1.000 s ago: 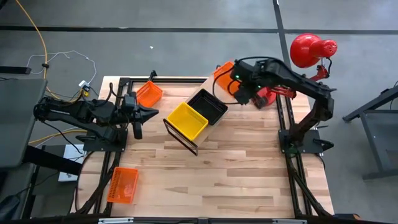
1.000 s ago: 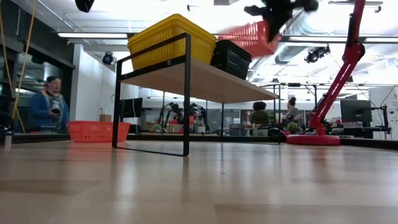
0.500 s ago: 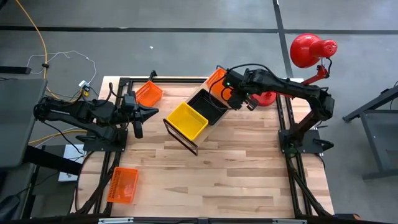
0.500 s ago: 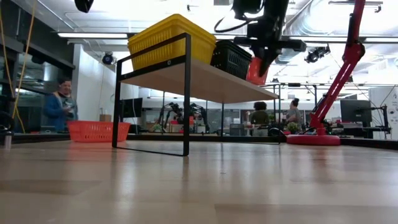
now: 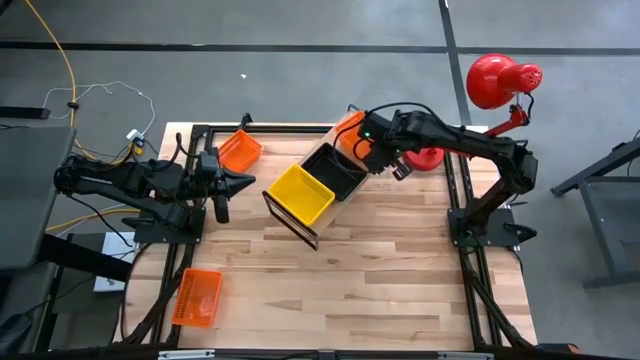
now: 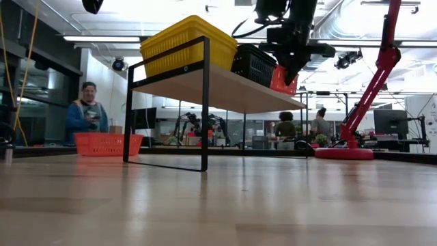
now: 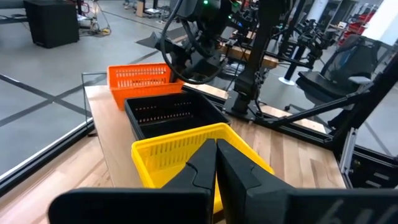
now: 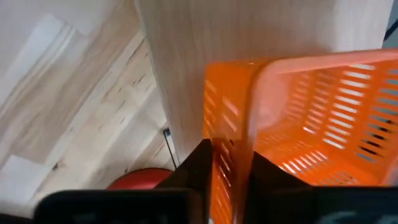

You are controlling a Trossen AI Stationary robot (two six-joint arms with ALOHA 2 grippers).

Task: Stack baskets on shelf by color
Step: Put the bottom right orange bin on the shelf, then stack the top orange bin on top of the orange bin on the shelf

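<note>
The shelf stands slantwise mid-table on its black wire frame. A yellow basket and a black basket sit side by side on its board. My right gripper is shut on an orange basket at the shelf's far end, just beyond the black one. In the low view this orange basket shows behind the black basket. My left gripper hovers shut near the table's left edge, touching nothing. Two more orange baskets lie on the table, one at the far left and one at the near left. My right gripper pinches the orange basket's side wall close to a corner, one finger outside and one finger inside. The fingers come from above, pointing down. The basket stays upright over the shelf's board, its bottom at board level.
A red lamp hangs over the table's far right corner, and its round base stands just right of my right gripper. A person stands in the room beyond the table. Bare tabletop stretches across the near side.
My right gripper carried the orange basket from up near the lamp toward the shelf's far end and came down. The basket, first tilted and high above the shelf, now sits level beside the black basket. In the last half second it barely moved.
</note>
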